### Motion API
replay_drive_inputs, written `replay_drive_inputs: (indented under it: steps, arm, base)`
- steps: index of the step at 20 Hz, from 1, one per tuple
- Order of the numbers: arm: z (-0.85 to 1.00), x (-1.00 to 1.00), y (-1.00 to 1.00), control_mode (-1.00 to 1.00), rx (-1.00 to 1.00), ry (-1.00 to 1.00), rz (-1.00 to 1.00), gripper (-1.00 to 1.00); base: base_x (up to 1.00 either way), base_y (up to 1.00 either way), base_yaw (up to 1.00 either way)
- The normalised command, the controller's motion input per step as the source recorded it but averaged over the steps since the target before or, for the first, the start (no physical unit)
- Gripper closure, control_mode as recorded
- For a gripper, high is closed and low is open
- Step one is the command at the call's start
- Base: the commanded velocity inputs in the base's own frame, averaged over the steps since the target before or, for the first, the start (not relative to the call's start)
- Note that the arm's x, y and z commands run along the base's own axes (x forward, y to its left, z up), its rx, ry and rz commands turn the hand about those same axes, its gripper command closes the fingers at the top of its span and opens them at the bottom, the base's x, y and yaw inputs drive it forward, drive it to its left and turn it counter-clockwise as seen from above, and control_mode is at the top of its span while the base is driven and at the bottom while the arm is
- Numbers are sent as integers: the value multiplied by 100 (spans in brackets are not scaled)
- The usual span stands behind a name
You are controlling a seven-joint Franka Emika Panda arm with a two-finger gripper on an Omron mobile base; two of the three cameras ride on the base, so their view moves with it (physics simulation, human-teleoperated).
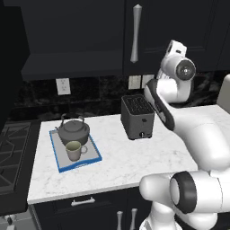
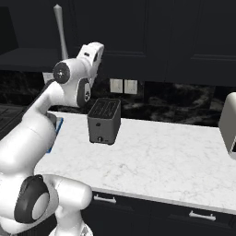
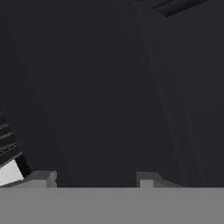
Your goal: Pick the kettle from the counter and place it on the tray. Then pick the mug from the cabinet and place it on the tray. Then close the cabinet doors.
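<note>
The blue-rimmed tray [image 1: 92,156] lies on the left of the white marble counter [image 1: 134,166]. On it stand the dark grey kettle [image 1: 74,131] and, in front of it, the beige mug [image 1: 74,150]. A sliver of the tray [image 2: 58,124] peeks out behind my arm. My gripper [image 3: 95,179] is open, with nothing between its fingers, and faces a dark cabinet panel close up. My white hand [image 1: 176,48] is raised in front of the upper cabinet. The right cabinet door [image 1: 179,31], with its silver handle [image 1: 136,33], looks shut. The left half shows the dark shelf interior [image 1: 72,67].
A boxy dark toaster [image 1: 137,117] stands mid-counter below my hand. A white appliance [image 2: 228,124] sits at the counter's right end, and a black stove [image 1: 11,152] borders its left end. A black panel [image 1: 11,58] fills the far left.
</note>
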Motion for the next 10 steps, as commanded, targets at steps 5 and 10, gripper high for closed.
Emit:
replay_drive_inputs:
  steps: [5,10]
  arm:
    - [0,54,25,-100,-10,21,-30,-100]
    - [-8,-46,14,-100,-2,26,-13,-100]
  base:
    - [0,0,0]
    - [0,0,0]
